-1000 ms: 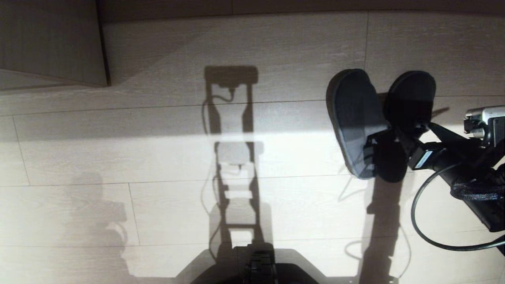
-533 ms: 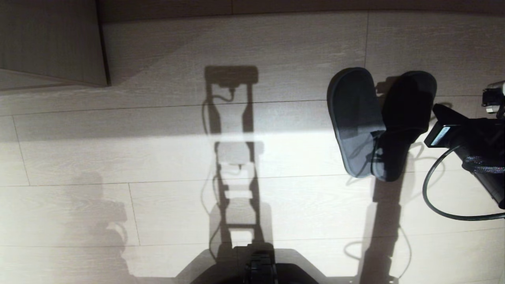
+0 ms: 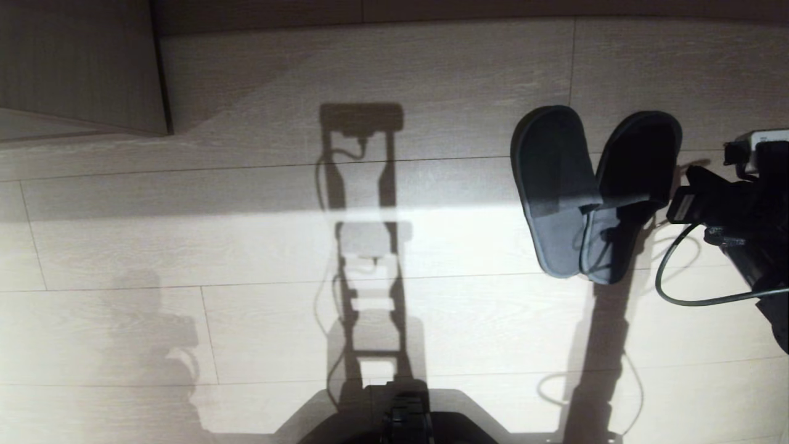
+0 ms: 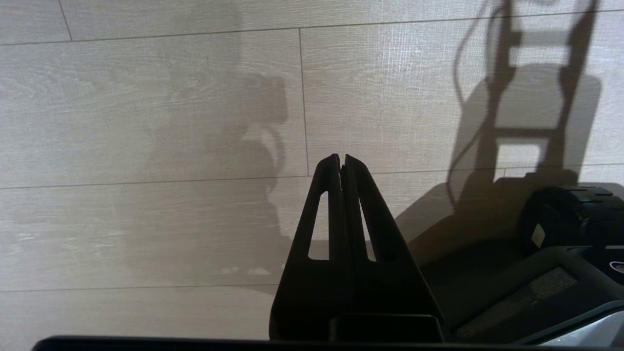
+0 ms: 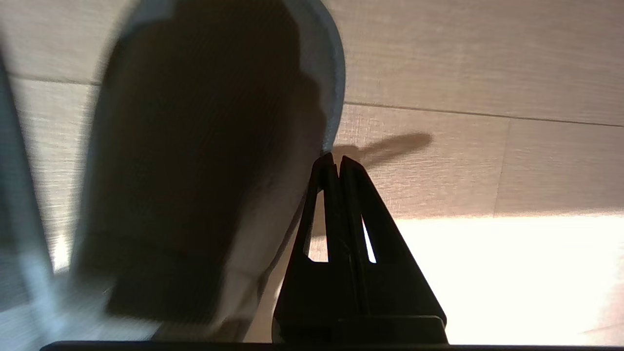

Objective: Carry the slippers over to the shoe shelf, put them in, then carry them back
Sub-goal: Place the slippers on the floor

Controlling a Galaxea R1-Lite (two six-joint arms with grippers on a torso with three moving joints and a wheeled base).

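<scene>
Right gripper (image 5: pixel 332 158) sits beside the slippers' outer edge with its fingers pressed together on nothing, the tips just off the rim of the nearer slipper; in the head view its arm (image 3: pixel 739 209) reaches in from the right side. Largest in view is the pale plank floor (image 3: pixel 246 246), crossed by a bright band of light and the robot's own shadow. A corner of beige wood-grain board (image 3: pixel 80 68) shows at the far left, well apart from everything else; whether it belongs to the shelf I cannot tell. The slippers (image 3: pixel 592 191) lie flat on the floor, side by side and touching, toes pointing away from the robot, heels near. The left gripper (image 4: pixel 341 158) hangs parked over bare floor, fingers closed and empty. Judging by this, the slippers are set down and released well away from any shelf, so the return leg looks finished, though the pictures alone cannot confirm the shelf step.
</scene>
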